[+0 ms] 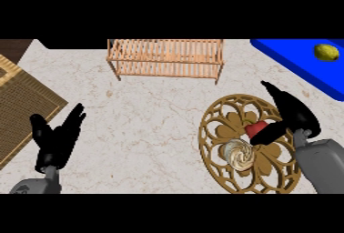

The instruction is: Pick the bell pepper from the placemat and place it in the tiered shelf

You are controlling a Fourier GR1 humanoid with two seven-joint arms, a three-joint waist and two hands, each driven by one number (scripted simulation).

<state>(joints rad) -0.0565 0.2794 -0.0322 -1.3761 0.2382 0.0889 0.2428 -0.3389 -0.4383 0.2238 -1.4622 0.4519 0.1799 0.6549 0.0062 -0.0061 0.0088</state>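
The red bell pepper [256,129] sat on the round, openwork gold placemat [228,175], near its middle, with a pale swirled object [241,153] just below it. The right hand [290,110] lay over the placemat's right edge — its thumb curled against the pepper, its fingers straight above, so the pepper was touched but not enclosed. The left hand [56,136] rested released, fingers up, at the lower left. The wooden tiered shelf [165,58] stood at the bench's [148,123] far edge — well apart.
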